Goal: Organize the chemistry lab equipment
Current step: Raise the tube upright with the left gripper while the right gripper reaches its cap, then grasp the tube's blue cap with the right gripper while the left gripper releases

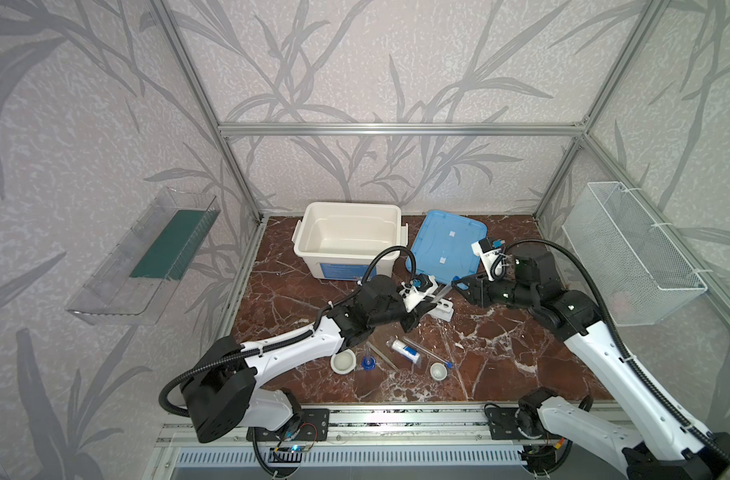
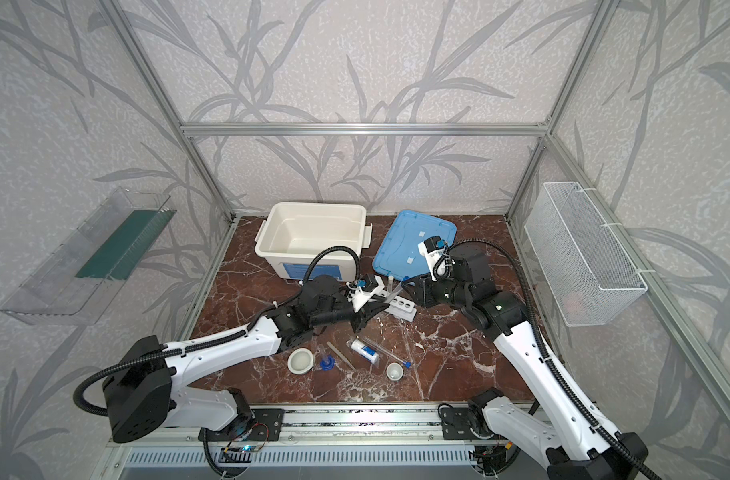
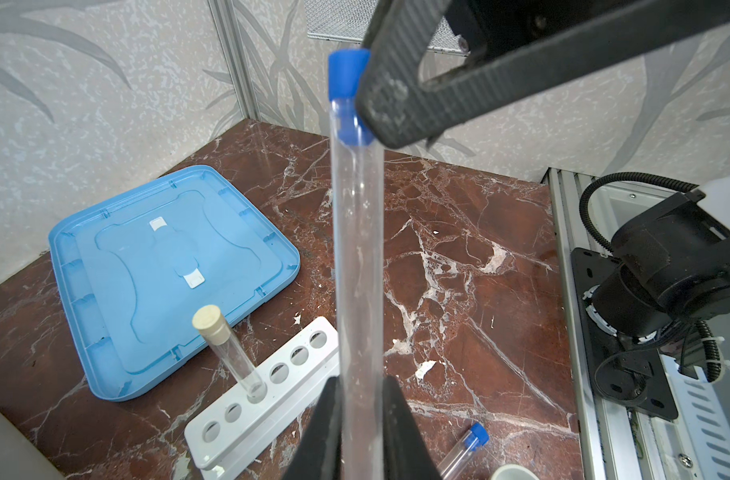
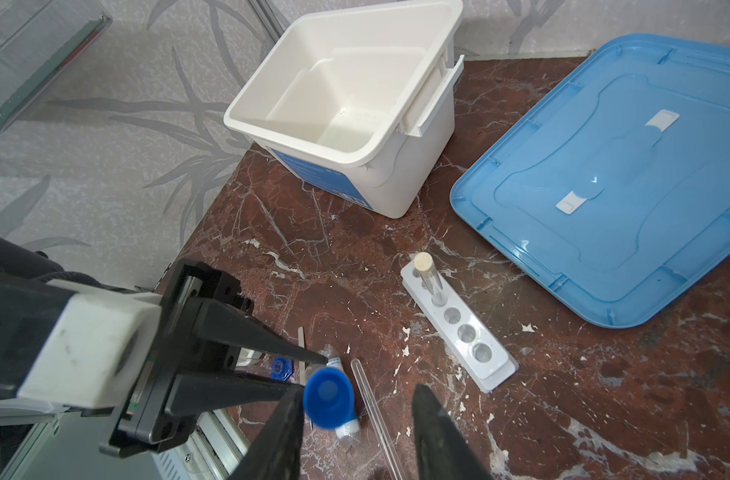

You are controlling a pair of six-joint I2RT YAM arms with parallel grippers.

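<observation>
Two left fingers (image 3: pixel 317 436) pinch the blue-capped tube (image 3: pixel 357 270) low down.

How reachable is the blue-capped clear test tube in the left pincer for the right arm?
Probably yes: the right pincer stands open around the top of the blue-capped clear test tube, cap close to one finger, nothing between. The left pincer grips it lower down.

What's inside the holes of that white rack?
One white-capped tube stands in the white rack. Its other five holes look empty in the left wrist view. In a top view the left gripper hides part of the rack.
</observation>
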